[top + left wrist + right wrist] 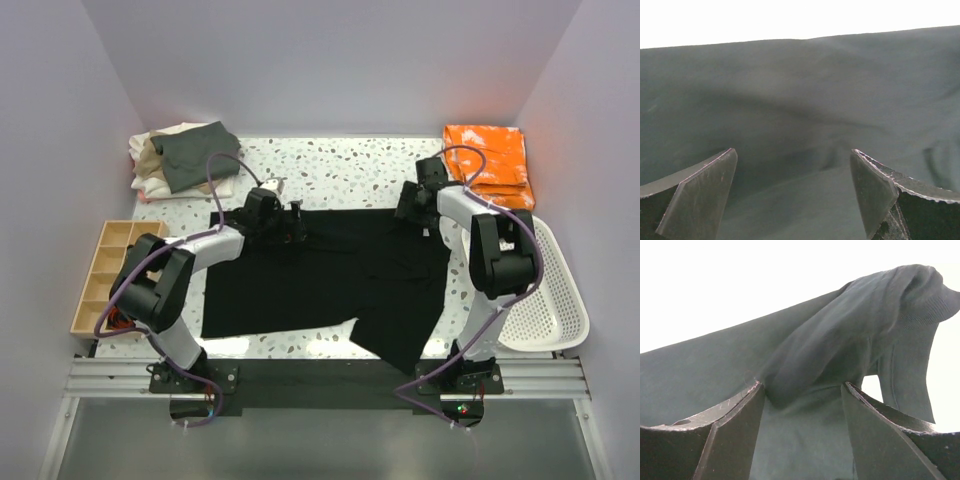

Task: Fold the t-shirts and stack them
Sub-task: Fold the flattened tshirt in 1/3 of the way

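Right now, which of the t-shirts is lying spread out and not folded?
The black t-shirt in the middle of the table. It lies spread out; the grey-green one and the pale ones under it are folded in a pile at the far left.

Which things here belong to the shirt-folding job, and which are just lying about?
Job: black t-shirt, spread out; stack of folded shirts, far left.
Lying about: orange folded cloth, far right (shirt or not, unclear); white basket; wooden compartment tray.
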You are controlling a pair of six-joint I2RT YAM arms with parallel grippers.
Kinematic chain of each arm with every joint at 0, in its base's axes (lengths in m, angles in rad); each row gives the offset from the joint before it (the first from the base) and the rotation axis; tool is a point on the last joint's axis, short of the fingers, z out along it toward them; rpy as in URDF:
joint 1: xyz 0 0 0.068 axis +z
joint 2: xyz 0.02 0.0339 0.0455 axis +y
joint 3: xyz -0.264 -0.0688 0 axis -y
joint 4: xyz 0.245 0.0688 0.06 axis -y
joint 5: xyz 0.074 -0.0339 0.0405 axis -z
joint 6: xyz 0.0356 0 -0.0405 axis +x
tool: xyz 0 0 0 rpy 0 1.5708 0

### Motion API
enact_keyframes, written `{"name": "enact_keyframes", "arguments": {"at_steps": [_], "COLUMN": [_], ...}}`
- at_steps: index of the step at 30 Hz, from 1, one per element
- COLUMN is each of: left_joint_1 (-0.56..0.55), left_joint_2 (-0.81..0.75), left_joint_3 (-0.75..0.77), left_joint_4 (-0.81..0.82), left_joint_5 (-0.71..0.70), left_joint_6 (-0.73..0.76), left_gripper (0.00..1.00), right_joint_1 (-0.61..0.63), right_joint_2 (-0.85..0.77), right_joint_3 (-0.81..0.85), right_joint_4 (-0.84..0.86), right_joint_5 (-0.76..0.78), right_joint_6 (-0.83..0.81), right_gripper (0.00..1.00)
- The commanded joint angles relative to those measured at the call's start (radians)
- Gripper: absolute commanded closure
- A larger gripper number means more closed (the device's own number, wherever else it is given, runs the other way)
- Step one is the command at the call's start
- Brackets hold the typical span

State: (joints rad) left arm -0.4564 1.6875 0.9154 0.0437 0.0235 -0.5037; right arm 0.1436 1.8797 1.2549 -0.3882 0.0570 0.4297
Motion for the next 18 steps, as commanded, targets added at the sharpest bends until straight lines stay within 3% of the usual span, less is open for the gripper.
{"name": "enact_keyframes", "arguments": {"at_steps": [1, 7, 18], "left_joint_1": [0.064, 0.22, 0.332], "left_joint_2": [0.023, 0.063, 0.187], "left_joint_3": [-0.062, -0.086, 0.091], "left_joint_4": [0.047, 0.079, 0.062], "left_joint_5": [-0.014, 0.009, 0.013], "left_joint_6": [0.021, 0.051, 0.139], "left_gripper": [0.0, 0.0, 0.0], "right_joint_1": [-0.006, -0.018, -0.024], "right_joint_2": [0.09, 0.196, 0.363], "right_joint_3": [0.095, 0.237, 0.525], "right_joint_4": [-0.049, -0.069, -0.078], "right_joint_5": [0.102, 0.109, -0.084], "right_joint_6": [0.001, -0.011, -0.066], "right_gripper": [0.32, 0.3, 0.27]}}
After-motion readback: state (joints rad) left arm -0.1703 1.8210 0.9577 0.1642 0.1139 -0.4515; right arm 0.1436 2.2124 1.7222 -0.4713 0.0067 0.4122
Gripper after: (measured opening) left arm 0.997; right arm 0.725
